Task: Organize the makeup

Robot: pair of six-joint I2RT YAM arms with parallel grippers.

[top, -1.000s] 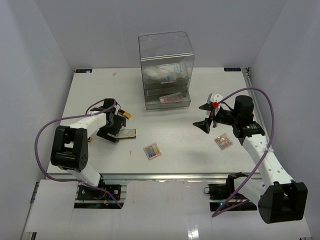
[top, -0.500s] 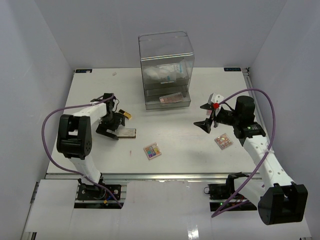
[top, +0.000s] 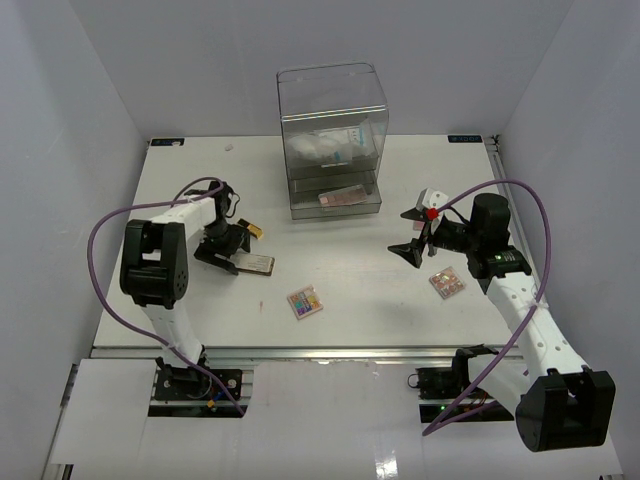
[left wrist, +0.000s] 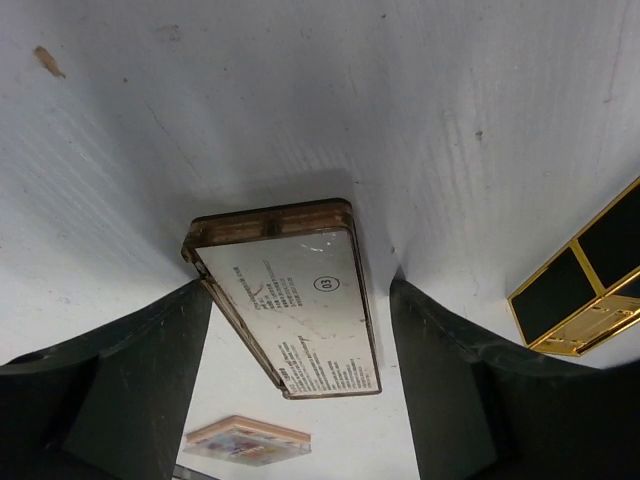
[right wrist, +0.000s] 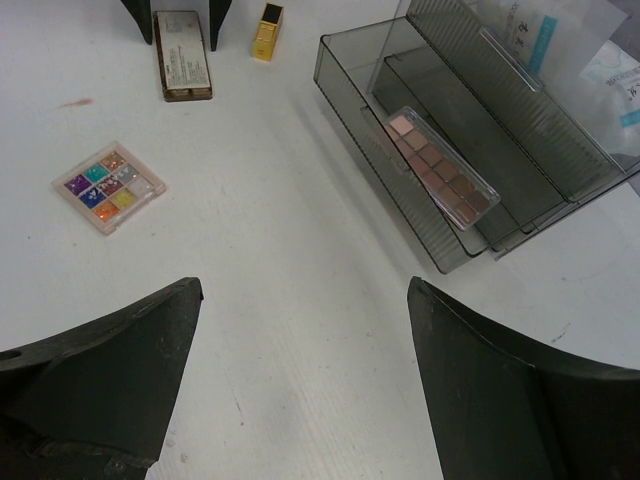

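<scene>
While its 2 matte black jaws stand apart astride the flat, rectangular bronze compact (left wrist: 290,330) on the white table (top: 365,285), the left gripper (left wrist: 300,288) angles down, arm folded; the right gripper (right wrist: 305,290) hovers, jaws wide

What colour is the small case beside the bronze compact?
Small case: gold with black panels, left wrist view.

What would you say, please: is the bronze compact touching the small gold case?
Apart. The left wrist view shows bare white table between the bronze compact and the gold case.
</scene>
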